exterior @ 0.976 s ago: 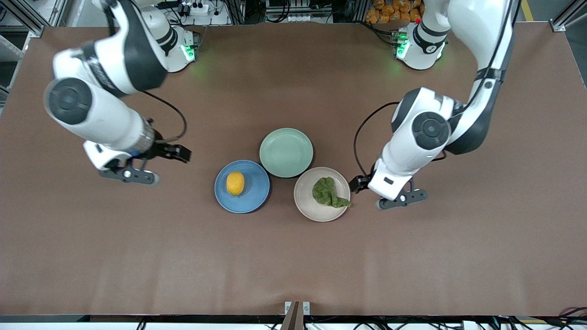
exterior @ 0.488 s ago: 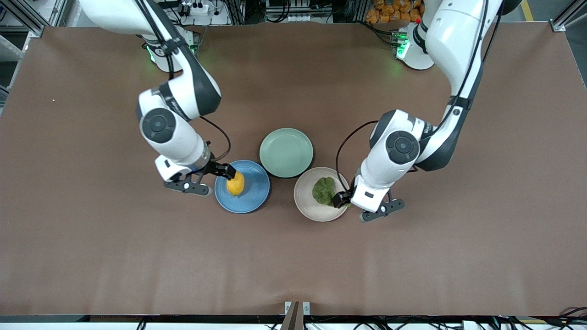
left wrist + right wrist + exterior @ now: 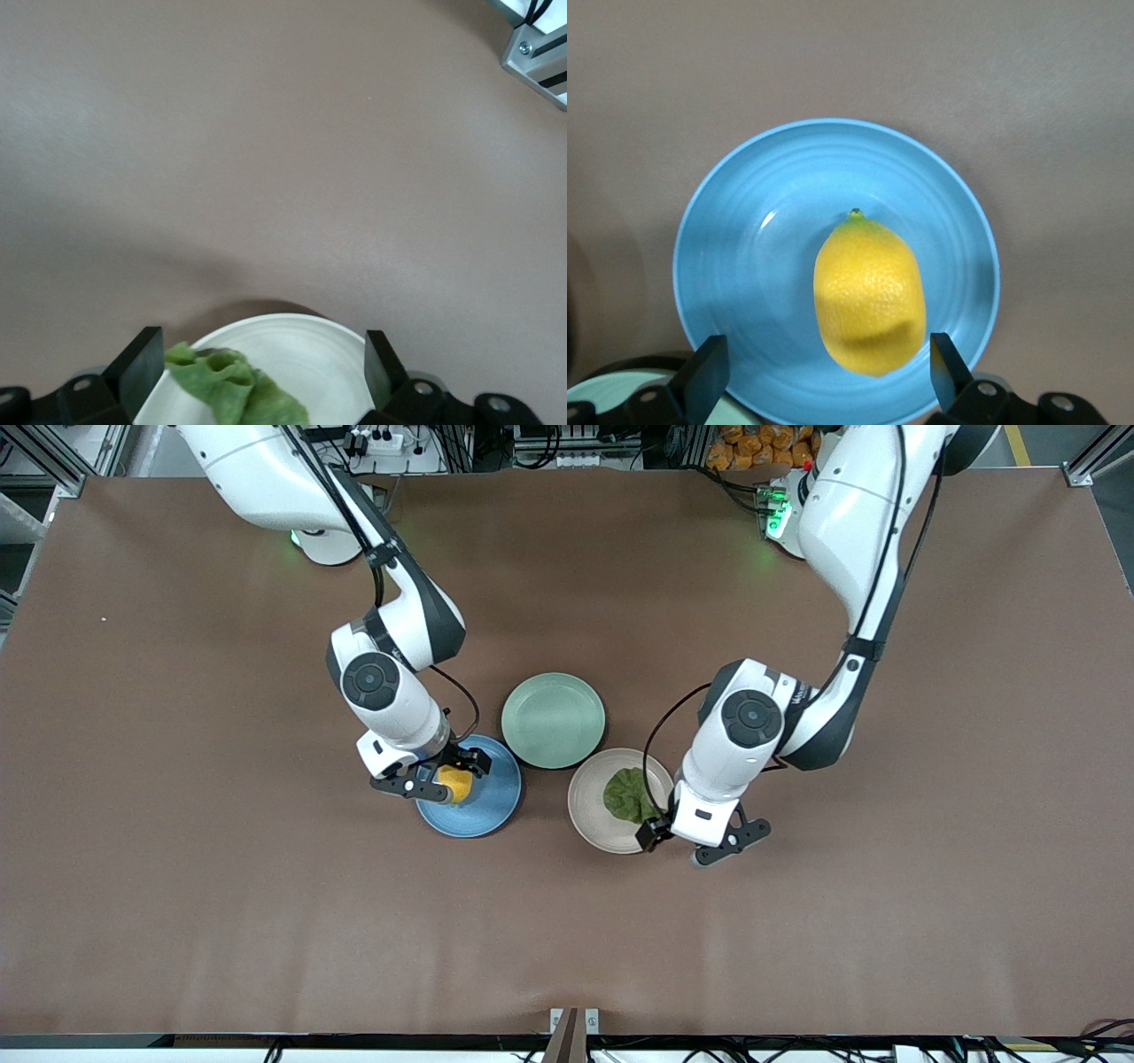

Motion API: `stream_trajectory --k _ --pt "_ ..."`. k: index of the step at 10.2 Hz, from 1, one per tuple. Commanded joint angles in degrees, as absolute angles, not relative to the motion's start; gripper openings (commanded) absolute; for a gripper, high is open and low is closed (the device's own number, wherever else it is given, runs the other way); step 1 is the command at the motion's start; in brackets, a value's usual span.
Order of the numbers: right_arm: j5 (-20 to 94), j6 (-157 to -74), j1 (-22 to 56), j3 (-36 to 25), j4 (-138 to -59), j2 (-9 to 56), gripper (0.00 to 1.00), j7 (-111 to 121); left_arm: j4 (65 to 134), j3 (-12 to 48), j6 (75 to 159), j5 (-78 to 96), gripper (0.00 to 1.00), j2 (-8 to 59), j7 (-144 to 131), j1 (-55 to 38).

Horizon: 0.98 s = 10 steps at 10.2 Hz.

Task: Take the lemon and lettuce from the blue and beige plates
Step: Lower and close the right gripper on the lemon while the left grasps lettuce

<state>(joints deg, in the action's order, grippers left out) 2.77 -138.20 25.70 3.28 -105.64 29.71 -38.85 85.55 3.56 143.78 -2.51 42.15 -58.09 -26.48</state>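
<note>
The yellow lemon (image 3: pixel 457 783) lies on the blue plate (image 3: pixel 487 808). My right gripper (image 3: pixel 454 774) is open and low over that plate, with its fingers still above the lemon. The right wrist view shows the lemon (image 3: pixel 870 297) on the blue plate (image 3: pixel 744 266) between my open right gripper (image 3: pixel 827 359). The green lettuce (image 3: pixel 624 793) lies on the beige plate (image 3: pixel 592 806). My left gripper (image 3: pixel 653 833) is open at that plate's edge toward the left arm's end. The left wrist view shows the lettuce (image 3: pixel 232 391) and the beige plate (image 3: pixel 310 350) between my open left gripper (image 3: pixel 261 359).
An empty mint-green plate (image 3: pixel 553 719) sits farther from the front camera, touching both other plates; its rim shows in the right wrist view (image 3: pixel 602 400). Bare brown table (image 3: pixel 567 939) lies all around the plates.
My right arm swung in from its end of the table and now hovers above the lemon over the blue plate. My left gripper moved in to the beige plate's edge by the lettuce.
</note>
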Motion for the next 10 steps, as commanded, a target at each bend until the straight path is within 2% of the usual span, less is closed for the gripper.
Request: stream_trajectory --k 1,4,7,10 --pt "2.2 -139.39 25.93 3.25 -105.47 30.76 1.0 -39.73 84.55 2.46 145.55 -4.65 1.0 44.21 -64.49 -29.43" --pt "0.45 -139.48 25.32 3.16 -105.47 31.37 1.0 -39.38 85.08 2.55 145.11 -5.36 1.0 45.88 -68.02 -31.11" --pt "-0.09 -140.97 25.05 3.16 -105.38 32.69 1.0 -39.37 85.08 2.55 139.94 -5.36 1.0 46.32 -68.73 -32.17" --pt "-0.18 -143.17 24.79 3.16 -105.38 34.45 1.0 -39.46 84.73 2.55 139.83 -5.36 1.0 48.16 -68.64 -32.52"
